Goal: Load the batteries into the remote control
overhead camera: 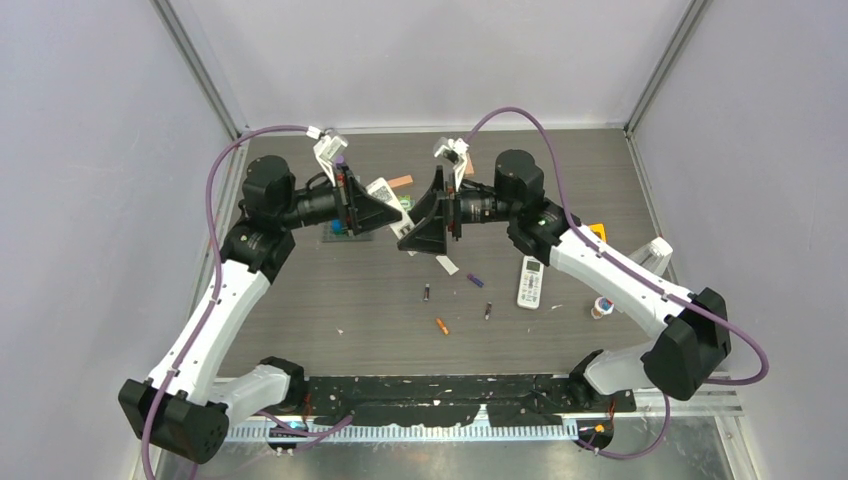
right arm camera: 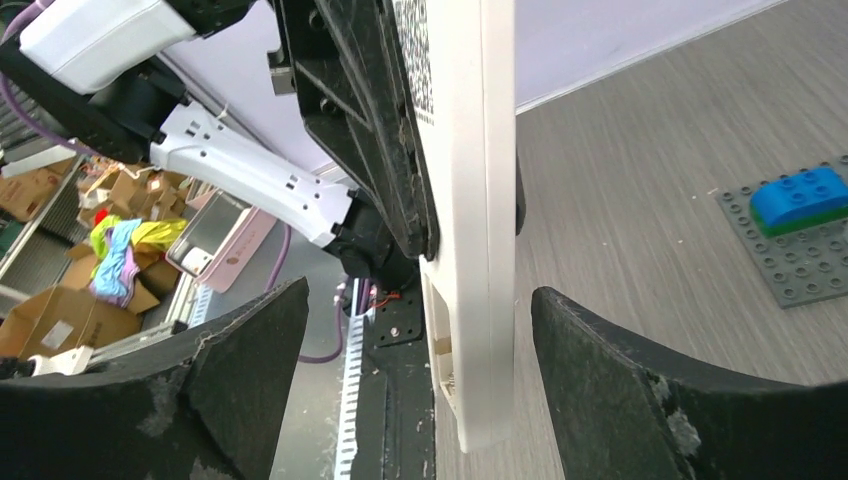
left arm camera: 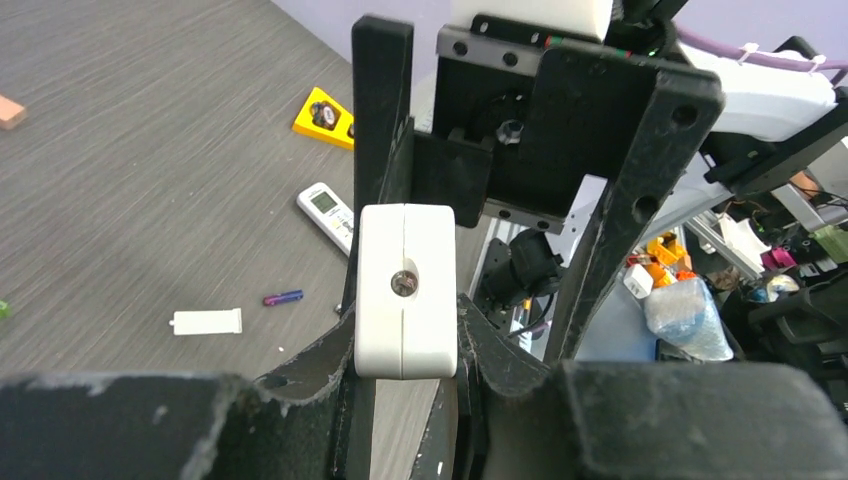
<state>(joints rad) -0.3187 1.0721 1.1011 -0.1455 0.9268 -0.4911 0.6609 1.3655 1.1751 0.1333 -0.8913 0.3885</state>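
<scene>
Above the table's middle: remote control, long and white, lifted clear of the surface; one end head-on in the left wrist view, with a small round lens at its centre.
Left gripper: pinching the remote control across its narrow sides, fingers pressed to the casing.
Right gripper: jaws spread wide on either side of the remote control's other end, a gap on both sides, nothing held.
Batteries: four, loose on the table below the raised remote control; purple battery just beside a detached white cover, orange battery nearest the arm bases, two dark ones between.
Handling, batteries: probably light, rigid, smooth and round, so apt to roll or slip out of a pinch; best taken across the middle of the barrel, jaws square to its length.
Handling, remote control: probably light hard plastic, slick; safest gripped on the long edges, clear of the battery bay.
Bay: apparently the open recess near the low end in the right wrist view; glimpse too narrow to be sure.
Writing: square printed code label on one face of the remote control, text too small to read; second remote flat on the table with a small display, no legible brand.
</scene>
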